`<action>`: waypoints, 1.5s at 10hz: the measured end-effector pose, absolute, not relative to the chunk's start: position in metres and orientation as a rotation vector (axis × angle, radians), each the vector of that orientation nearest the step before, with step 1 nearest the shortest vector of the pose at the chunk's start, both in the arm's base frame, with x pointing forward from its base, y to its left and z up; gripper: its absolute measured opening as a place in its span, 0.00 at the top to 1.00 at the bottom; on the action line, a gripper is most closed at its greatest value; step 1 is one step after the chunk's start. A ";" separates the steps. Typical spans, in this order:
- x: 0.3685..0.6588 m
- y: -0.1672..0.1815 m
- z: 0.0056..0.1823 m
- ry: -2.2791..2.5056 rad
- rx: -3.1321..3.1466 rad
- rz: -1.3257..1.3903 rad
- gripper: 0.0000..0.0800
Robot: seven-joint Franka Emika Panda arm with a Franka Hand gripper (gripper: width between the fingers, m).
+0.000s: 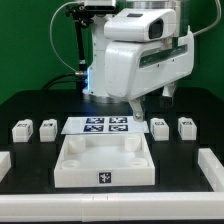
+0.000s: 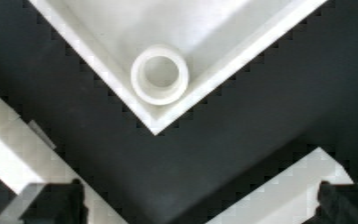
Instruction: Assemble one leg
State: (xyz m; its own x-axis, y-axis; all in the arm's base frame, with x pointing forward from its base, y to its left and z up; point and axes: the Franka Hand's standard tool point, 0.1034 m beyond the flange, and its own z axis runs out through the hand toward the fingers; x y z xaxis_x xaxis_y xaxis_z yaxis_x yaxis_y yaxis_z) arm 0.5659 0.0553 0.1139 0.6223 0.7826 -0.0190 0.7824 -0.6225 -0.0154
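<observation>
- Four legs (image 1: 47,127) are waiting on the bench (image 1: 180,150), two at ten o'clock and two at two o'clock of the tabletop (image 1: 105,160) in the exterior view.
- Hand (image 2: 190,197) is hovering wide open, gripping nothing, over a tabletop corner socket (image 2: 160,75).
- Next move is calling for centring squarely on one leg before closing, I reckon.

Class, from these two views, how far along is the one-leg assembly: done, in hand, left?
Done: nothing; four legs lie loose, apart from the tabletop. In hand: nothing; the claw is open and empty, near the tabletop's corner socket. Left: grasp a leg and fit it to a socket.
</observation>
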 end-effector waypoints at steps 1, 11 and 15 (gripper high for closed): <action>0.566 0.055 0.114 -1.362 -2.824 0.038 0.19; 0.566 0.055 0.113 -1.362 -2.824 0.039 0.19; 0.513 0.032 0.092 -1.588 -2.713 0.018 0.19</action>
State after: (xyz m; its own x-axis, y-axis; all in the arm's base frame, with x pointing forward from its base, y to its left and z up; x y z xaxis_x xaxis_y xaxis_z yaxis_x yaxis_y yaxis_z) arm 0.5133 0.0317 0.0923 0.4897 0.8718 -0.0108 0.8719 -0.4897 -0.0037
